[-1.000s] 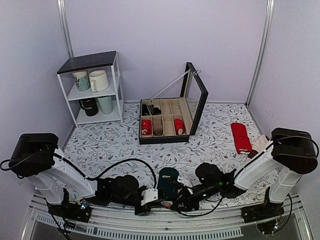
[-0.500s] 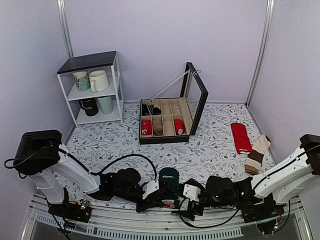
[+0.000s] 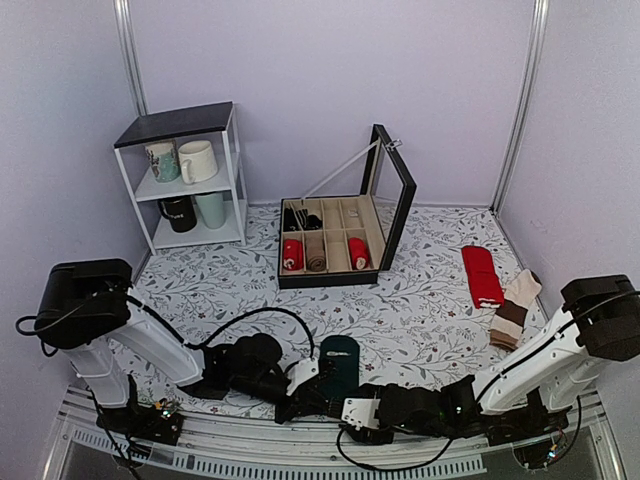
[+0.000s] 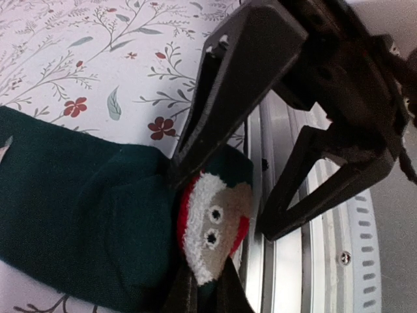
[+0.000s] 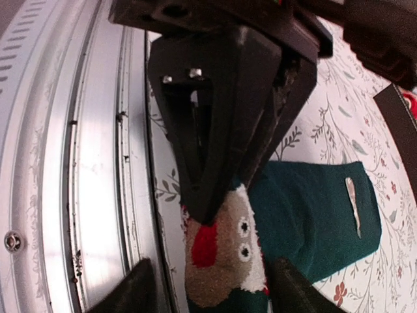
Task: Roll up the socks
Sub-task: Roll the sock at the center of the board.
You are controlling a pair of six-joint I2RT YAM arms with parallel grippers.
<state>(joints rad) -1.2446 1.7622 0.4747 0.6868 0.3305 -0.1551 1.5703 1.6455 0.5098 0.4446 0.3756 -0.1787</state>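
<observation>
The dark teal-green socks (image 3: 340, 360) lie flat at the table's near edge. Their near end carries a beige reindeer face with a red nose (image 5: 225, 251), which also shows in the left wrist view (image 4: 215, 222). My left gripper (image 3: 306, 395) is shut on that near end, its tips pinching the fabric (image 4: 207, 290). It shows from above in the right wrist view (image 5: 212, 195). My right gripper (image 3: 352, 415) is open. Its fingers (image 5: 137, 290) stand wide on either side of the reindeer end and do not grip it. It also shows in the left wrist view (image 4: 225, 199).
A metal rail (image 3: 300, 445) runs along the near edge right under both grippers. An open black compartment box (image 3: 330, 250) stands mid-table. Red socks (image 3: 482, 275) and beige-and-brown socks (image 3: 512, 312) lie at the right. A white shelf with mugs (image 3: 190, 175) is at the back left.
The right gripper has turned and opened wider at the sock's near end. The socks still lie flat. The left gripper edged right.
</observation>
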